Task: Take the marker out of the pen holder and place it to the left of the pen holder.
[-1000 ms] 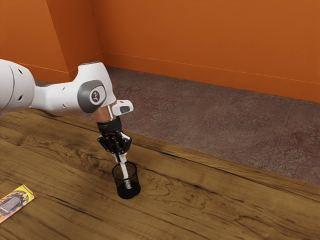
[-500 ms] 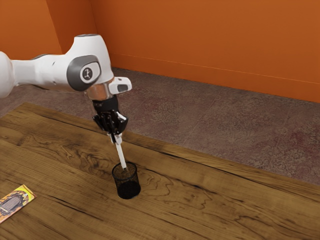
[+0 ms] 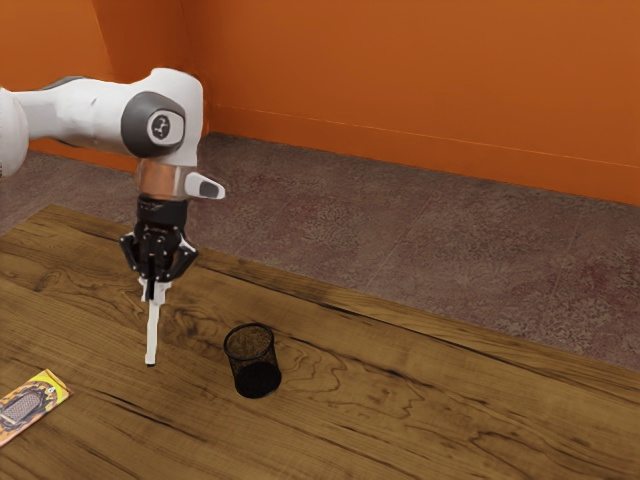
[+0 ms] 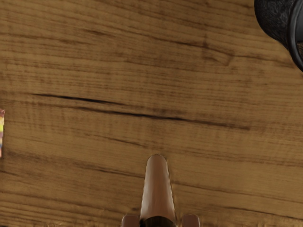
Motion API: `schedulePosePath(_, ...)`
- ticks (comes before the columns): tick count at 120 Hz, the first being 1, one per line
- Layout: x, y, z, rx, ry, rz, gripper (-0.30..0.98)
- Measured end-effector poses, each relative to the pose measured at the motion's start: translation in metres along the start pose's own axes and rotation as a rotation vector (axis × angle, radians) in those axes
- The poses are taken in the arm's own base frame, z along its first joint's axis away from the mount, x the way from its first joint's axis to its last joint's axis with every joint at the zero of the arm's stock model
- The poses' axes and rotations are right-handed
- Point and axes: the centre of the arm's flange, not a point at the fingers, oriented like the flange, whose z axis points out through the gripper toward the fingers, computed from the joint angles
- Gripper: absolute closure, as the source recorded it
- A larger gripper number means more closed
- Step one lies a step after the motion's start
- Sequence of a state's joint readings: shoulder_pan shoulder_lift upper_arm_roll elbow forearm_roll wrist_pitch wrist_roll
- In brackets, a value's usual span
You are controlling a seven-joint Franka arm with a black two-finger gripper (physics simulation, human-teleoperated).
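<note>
Orange wall [image 3: 400, 80] at the back, dull carpet [image 3: 420, 225] below it, and across the front runs the wood-grain table [image 3: 440, 400], where the action is! Over it hangs the gripper [image 3: 153, 290], fingers closed in from both sides on the marker [image 3: 152, 335], pinching it near its upper end. And the marker is clear of the holder [image 3: 252, 362], upright or near it, dark tip down, over to the exterior view's left of that black mesh cup. Whether the tip meets the wood, I can't tell. Farther along on that same side lies the packet [image 3: 30, 408].

How will it handle? Light, I'd say, and stiff, no fragile customer, but that slim round barrel looks smooth: it could pivot in a high grip if the tip strikes hard. A squeeze square across the barrel is the hold to have, nearer the middle for steadiness. The carry looks about done, so next comes a gentle lowering, then a soft release, because a round barrel may topple and roll!
</note>
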State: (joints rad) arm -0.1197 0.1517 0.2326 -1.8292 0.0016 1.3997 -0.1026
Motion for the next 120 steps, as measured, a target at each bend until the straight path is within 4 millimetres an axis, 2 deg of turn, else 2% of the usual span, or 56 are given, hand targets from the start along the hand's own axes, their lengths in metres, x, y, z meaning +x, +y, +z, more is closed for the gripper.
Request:
schedulePosePath(4,0.011,-0.020,0.011,-0.018,-0.053,-0.041,0.78)
schedulePosePath(9,0.023,-0.030,0.027,-0.031,-0.119,-0.067,0.78)
schedulePosePath(22,0.047,-0.031,0.070,-0.048,-0.266,-0.084,0.78)
schedulePosePath(38,0.066,-0.033,0.109,-0.084,-0.389,-0.095,0.78)
schedulePosePath(55,0.076,-0.032,0.131,-0.113,-0.454,-0.094,0.77)
schedulePosePath(69,0.077,-0.028,0.129,-0.136,-0.457,-0.085,0.52)
schedulePosePath(75,0.078,-0.027,0.115,-0.143,-0.416,-0.079,0.41)
schedulePosePath(81,0.070,-0.025,0.086,-0.150,-0.322,-0.066,0.33)
schedulePosePath(85,0.057,-0.022,0.055,-0.147,-0.226,-0.049,0.28)
schedulePosePath(94,0.013,-0.007,-0.020,-0.118,0.034,0.016,0.20)
schedulePosePath(101,-0.017,0.001,-0.065,-0.095,0.216,0.069,0.15)
schedulePosePath(109,-0.033,0.010,-0.092,-0.071,0.352,0.121,0.11)
schedulePosePath(120,-0.041,0.022,-0.110,-0.045,0.460,0.177,0.07)
